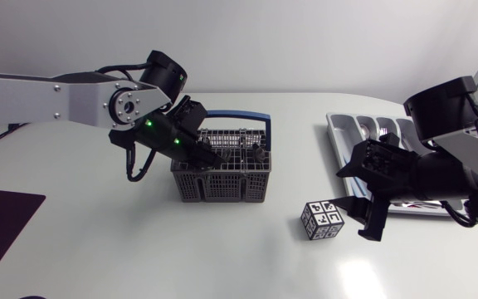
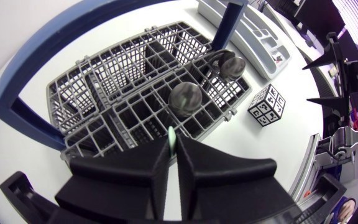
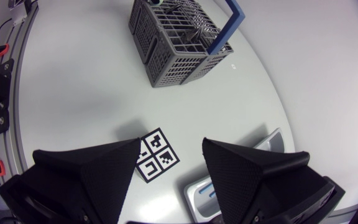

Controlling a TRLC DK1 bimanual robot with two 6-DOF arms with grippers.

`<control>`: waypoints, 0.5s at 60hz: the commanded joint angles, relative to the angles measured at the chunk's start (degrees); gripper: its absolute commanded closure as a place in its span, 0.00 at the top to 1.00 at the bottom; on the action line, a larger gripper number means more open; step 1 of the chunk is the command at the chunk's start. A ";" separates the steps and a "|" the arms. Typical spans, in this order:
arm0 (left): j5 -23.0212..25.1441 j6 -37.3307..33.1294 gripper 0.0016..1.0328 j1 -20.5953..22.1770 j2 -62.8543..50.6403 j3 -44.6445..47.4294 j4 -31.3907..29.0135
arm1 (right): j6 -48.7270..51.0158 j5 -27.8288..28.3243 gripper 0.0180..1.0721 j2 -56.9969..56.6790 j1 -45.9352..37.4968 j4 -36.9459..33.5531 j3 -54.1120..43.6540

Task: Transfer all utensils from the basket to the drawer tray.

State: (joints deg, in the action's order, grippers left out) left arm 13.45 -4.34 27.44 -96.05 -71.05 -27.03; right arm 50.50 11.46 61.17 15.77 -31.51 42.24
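The grey wire basket [image 1: 220,178] stands a little left of the table's [image 1: 139,257] middle, with its blue handle [image 1: 237,117] arching over the far side. The left arm comes in from 9 o'clock, and the left gripper [image 1: 212,157] hangs over the basket's near left compartments, pointing down into them. In the left wrist view its fingers [image 2: 135,177] are pressed almost together, pinching a thin pale green utensil [image 2: 172,137] that stands upright between the tips; only its top edge shows, so I cannot tell what kind it is. Ahead of that gripper, two metal utensils stand upright in the basket with their rounded ends up, one [image 2: 186,97] in a middle compartment and one [image 2: 232,65] nearer the handle post. The drawer tray [image 1: 336,137] lies at 3 o'clock from the basket, well apart from it, and silver cutlery [image 1: 363,129] lies in its far compartments. The right arm enters from 3 o'clock and covers the tray's near half. The right gripper [image 1: 363,214] hangs above the table at the tray's near left corner, its fingers spread wide with nothing between them. A small cube [image 1: 321,220] with black and white markers sits at 4 o'clock from the basket, just beside that gripper; in the right wrist view it lies below the gap between the fingers.
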 commanded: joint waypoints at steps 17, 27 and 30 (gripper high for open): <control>3.60 3.20 0.03 0.07 5.00 2.75 2.77 | -3.22 -1.97 0.69 -0.96 3.74 -0.31 -1.72; 3.69 3.46 0.03 0.16 8.77 3.46 2.94 | -3.74 -2.67 0.69 -1.84 4.88 -0.57 -1.37; 3.60 3.46 0.03 0.16 10.71 3.81 2.86 | -3.83 -2.67 0.69 -2.19 5.06 -0.75 -1.11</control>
State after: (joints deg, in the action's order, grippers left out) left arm 16.47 -1.89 27.33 -88.68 -68.77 -24.49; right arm 47.94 9.10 59.92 20.21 -31.55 41.87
